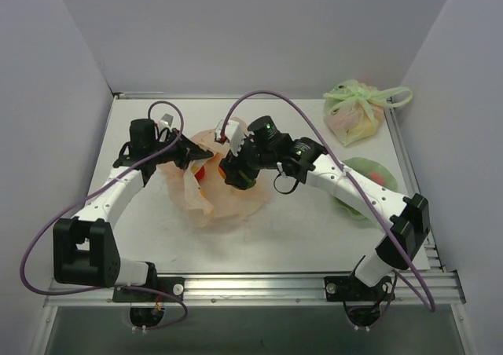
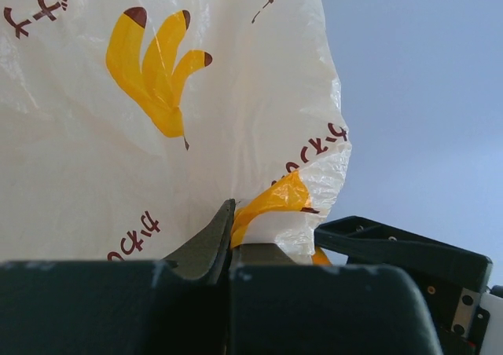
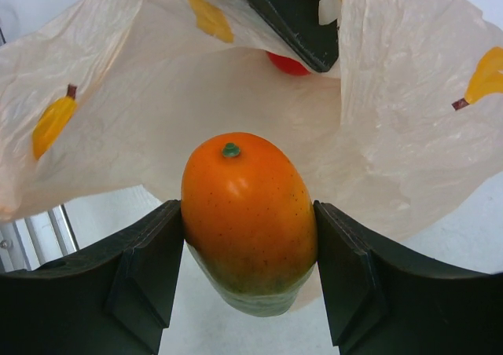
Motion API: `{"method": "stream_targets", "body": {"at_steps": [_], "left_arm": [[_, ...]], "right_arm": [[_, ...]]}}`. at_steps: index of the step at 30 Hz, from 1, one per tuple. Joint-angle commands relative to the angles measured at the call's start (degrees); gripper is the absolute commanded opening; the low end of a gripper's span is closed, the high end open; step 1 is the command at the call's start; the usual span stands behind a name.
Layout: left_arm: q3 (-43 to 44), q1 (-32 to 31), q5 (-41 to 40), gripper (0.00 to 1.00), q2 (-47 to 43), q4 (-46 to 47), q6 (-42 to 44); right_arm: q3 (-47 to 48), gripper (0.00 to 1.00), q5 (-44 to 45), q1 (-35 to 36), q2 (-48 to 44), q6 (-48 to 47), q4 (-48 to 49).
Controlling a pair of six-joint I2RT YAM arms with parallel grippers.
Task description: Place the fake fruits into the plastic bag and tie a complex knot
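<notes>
Right pincer (image 3: 248, 245) clamps an orange fake fruit (image 3: 245, 202); left pincer (image 2: 232, 249) pinches the plastic bag (image 2: 94, 182)

Left tool (image 1: 193, 156) gripping plastic bag (image 1: 234, 203), right tool (image 1: 238, 179) holding fake fruit (image 1: 247, 183)

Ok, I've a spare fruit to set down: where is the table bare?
Bare: the strip of table between the plastic bag and the near edge. Crowded: the centre around the bag, the far right by the pale green bag.
</notes>
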Motion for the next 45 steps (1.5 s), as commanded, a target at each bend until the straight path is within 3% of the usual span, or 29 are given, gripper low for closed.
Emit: {"method": "stream_targets", "body": {"at_steps": [1,13,19,26,28,29,31,35,38,41,45], "left_arm": [[1.1,0.8,1.4,0.0,-0.4,3.8,-1.3],[-0.2,1.5,3.5,0.0,0.9,8.9,-5.8],[-1.7,1.7,4.1,0.0,0.5,11.1,-8.5],[-3.2,1.7,4.9,0.0,1.4,14.0,-10.9],[-3.1,1.6,4.8,0.0,1.3,14.1,-10.9],[-3.1,1.7,4.8,0.0,1.4,14.1,-10.9],[-3.0,1.6,4.8,0.0,1.5,14.0,-10.6],[-2.5,1.6,4.3,0.0,1.6,13.0,-9.2],[-2.6,1.6,4.0,0.0,1.6,12.5,-8.2],[-2.1,1.6,3.6,0.0,1.2,10.2,-6.1],[-0.4,1.7,3.0,0.0,0.8,7.9,-2.5]], "right_arm": [[1.7,0.08,-1.7,0.5,3.5,4.1,7.5],[5.1,0.08,-8.8,5.4,9.5,10.6,11.7],[-1.8,0.12,6.5,5.4,10.6,7.7,20.3],[-10.9,0.16,28.9,7.2,14.7,-6.4,43.9],[-16.4,0.54,31.6,8.7,15.4,-11.7,55.1],[-18.1,0.87,32.9,9.3,15.6,-17.1,58.5],[-21.5,0.99,32.4,10.5,14.4,-19.3,61.5],[-21.8,1.0,31.1,11.6,10.3,-16.1,54.2],[-17.8,1.0,28.3,11.7,6.6,-13.1,41.4],[-5.5,1.0,13.3,10.1,4.0,-2.8,11.7],[2.8,1.0,2.1,5.9,-0.5,0.8,-6.1]]}}
